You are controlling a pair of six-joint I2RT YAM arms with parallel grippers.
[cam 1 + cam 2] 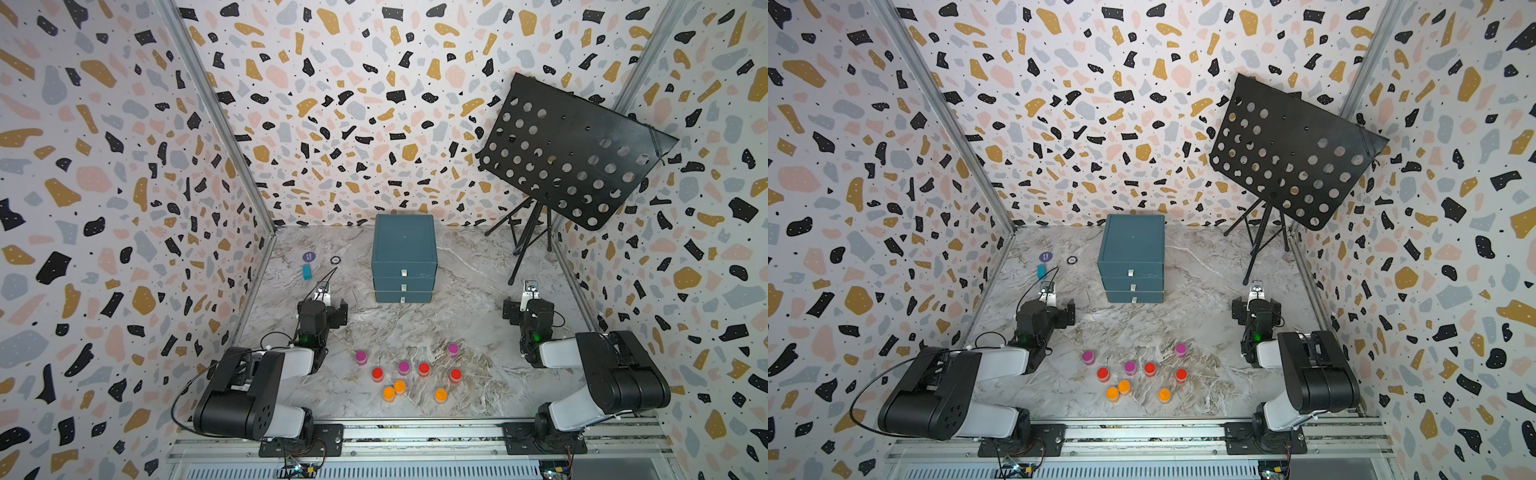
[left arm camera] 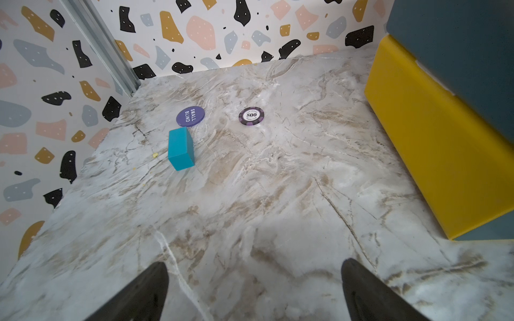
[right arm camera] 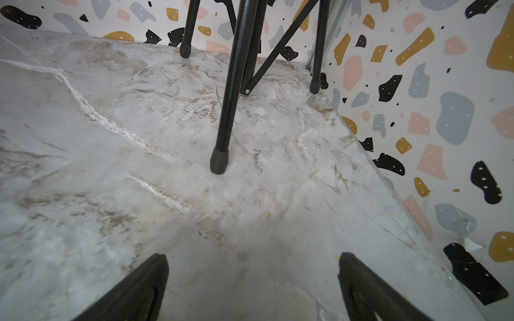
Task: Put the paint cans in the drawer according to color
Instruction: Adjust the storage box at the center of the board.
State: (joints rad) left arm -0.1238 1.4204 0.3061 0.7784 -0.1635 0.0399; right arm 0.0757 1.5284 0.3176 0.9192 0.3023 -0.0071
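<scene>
my left pincer (image 2: 254, 262) and right pincer (image 3: 253, 255) gape wide, empty; paint cans (image 1: 403, 367) look light, stiff, tippy: pinch their sides.

Nine paint cans (image 1: 403, 367) stand clustered on the marble table (image 1: 469, 332), apart from the closed drawer (image 1: 404, 245).

1. Marble-patterned tabletop (image 1: 478, 316), walled on three sides.
2. Teal drawer box (image 1: 404, 245) stands at the back, in the middle.
3. Nine paint cans (image 1: 404, 367) stand upright, loosely clustered near the front.
4. Blue disc (image 1: 308, 257), poker chip (image 1: 335, 260) and cyan block (image 1: 306, 272) lie back left.
5. Black stand legs (image 3: 219, 161) rest back right.
</scene>
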